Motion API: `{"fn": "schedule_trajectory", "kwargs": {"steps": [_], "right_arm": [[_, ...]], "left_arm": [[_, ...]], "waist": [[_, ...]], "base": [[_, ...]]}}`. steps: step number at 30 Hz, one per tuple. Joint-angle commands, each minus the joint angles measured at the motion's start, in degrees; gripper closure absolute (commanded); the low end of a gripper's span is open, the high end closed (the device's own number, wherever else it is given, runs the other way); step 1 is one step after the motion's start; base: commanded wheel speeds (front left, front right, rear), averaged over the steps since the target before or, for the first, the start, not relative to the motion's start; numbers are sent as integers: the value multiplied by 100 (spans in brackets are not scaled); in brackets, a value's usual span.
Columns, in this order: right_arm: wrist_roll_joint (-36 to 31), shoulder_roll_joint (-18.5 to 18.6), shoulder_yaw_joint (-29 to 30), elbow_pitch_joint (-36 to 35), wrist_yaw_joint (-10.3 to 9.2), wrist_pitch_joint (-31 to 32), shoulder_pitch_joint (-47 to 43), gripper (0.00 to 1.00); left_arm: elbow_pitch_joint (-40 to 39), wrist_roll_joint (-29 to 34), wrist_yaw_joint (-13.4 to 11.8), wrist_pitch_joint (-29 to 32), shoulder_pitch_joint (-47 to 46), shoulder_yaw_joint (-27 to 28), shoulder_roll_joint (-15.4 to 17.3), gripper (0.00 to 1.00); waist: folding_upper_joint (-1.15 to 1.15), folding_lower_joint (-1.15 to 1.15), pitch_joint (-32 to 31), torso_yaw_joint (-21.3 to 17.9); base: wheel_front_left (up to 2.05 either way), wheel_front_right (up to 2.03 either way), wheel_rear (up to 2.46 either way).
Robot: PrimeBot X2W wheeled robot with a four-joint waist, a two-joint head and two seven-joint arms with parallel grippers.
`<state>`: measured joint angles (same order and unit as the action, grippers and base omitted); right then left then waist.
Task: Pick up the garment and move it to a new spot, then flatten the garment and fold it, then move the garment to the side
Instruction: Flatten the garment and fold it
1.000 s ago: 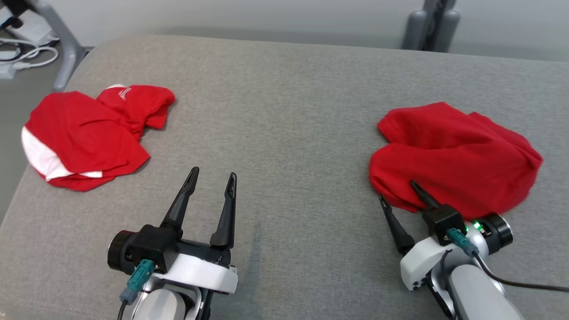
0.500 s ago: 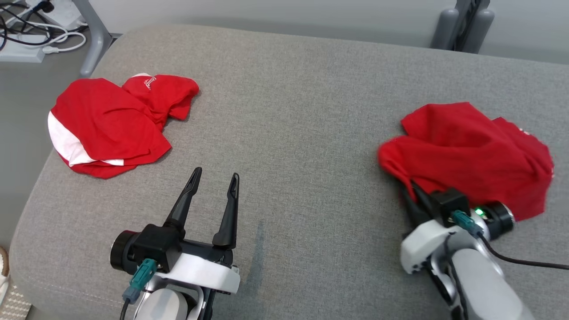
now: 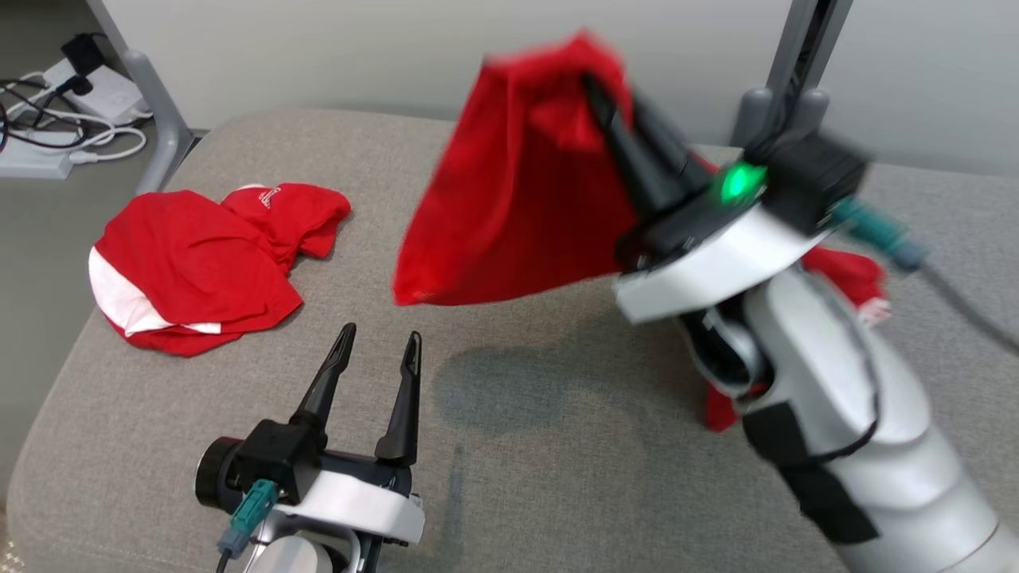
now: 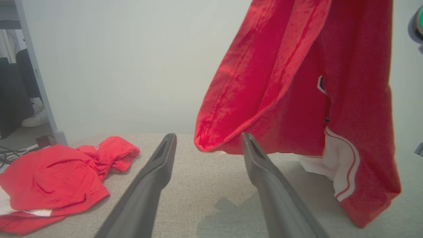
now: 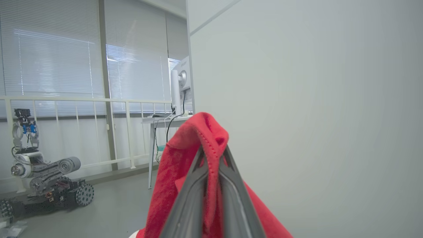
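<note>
Head view: the red garment [image 3: 509, 199] hangs in the air above the grey woven surface [image 3: 557, 446]. It is pinched at its peak by the right end effector [image 3: 605, 91], whose dark fingers are clamped together on the cloth. It drapes in a blurred, tent-like cone. The left end effector [image 3: 380, 334] sits low, fingers apart and holding nothing. A second red garment [image 3: 191, 263] with a white band lies crumpled at the left.

Left wrist view: the hanging cloth looks soft and knitted, with a stitched hem and a white panel [image 4: 340, 168] edged by thin red stripes.

Right wrist view: a hemmed fold pokes up over the closed fingertips.
</note>
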<state>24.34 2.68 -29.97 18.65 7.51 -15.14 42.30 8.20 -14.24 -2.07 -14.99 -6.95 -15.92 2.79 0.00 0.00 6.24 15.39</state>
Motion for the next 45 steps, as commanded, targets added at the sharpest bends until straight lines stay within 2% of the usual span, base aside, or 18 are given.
{"fn": "schedule_trajectory", "kwargs": {"steps": [1,4,7,10,13,19,23,24,25,26,27,31,34,38,40,41,43,45], "right_arm": [[136,46,65,-90,-4,-4,91,100],[832,46,447,-498,-3,-4,313,100],[1148,49,1115,-531,-3,-4,277,100],[1058,41,1897,-236,-4,-3,-80,100],[1083,214,2817,400,-3,-4,-882,100],[1195,424,3730,1368,-3,-5,-2036,100],[1161,485,3985,1783,-2,-4,-2348,100],[1147,512,4077,1847,-3,-4,-2388,91],[1114,531,4186,1865,-3,-5,-2401,53],[1110,504,4273,1889,-3,-5,-2402,0],[1138,446,4325,1912,-3,-4,-2399,0],[947,405,4309,1644,-2,-4,-2376,0],[702,382,4016,1213,-2,-4,-2422,0],[476,408,3305,297,-3,-3,-2522,0],[643,433,2737,-168,-2,-3,-2606,0],[643,433,2737,-168,-2,-3,-2606,0],[499,723,2265,-535,-6,-4,-2651,0],[402,808,1983,-753,-4,-4,-2735,0]], "left_arm": [[5,-23,-4,-26,60,34,19,0],[-21,-14,4,-26,127,119,19,0],[-49,6,5,-26,218,212,18,0],[-77,23,39,-26,251,263,19,0],[-115,21,39,-26,223,278,18,0],[-104,77,82,-26,47,294,16,0],[-60,145,129,-26,-41,308,20,0],[-49,163,141,-26,-66,320,21,0],[-38,173,150,-26,-88,328,18,0],[-35,183,155,-26,-101,338,18,0],[-24,187,165,-26,-110,345,18,0],[13,208,182,-26,-134,342,20,0],[38,189,187,-26,-142,326,22,0],[57,162,163,-26,-91,311,21,0],[47,143,154,-26,-48,314,21,0],[47,143,154,-26,-48,314,21,0],[33,132,152,-26,11,316,21,0],[23,125,157,-26,55,313,19,0]], "waist": [[0,0,-71,-48],[0,0,-132,-113],[0,0,-158,-227],[0,0,-122,-330],[0,0,-14,-507],[0,0,186,-798],[0,0,316,-1033],[0,0,334,-1091],[0,0,350,-1146],[0,0,365,-1199],[0,0,371,-1248],[0,0,346,-1418],[0,0,272,-1503],[0,0,156,-1573],[0,0,100,-1613],[0,0,100,-1613],[0,0,37,-1646],[0,0,-10,-1657]], "base": [[0,0,0],[0,0,0],[0,0,0],[0,0,0],[0,0,0],[0,0,0],[0,0,0],[0,0,0],[0,0,0],[0,0,0],[0,0,0],[0,0,0],[0,0,0],[0,0,0],[0,0,0],[0,0,0],[0,0,0],[0,0,0]]}}
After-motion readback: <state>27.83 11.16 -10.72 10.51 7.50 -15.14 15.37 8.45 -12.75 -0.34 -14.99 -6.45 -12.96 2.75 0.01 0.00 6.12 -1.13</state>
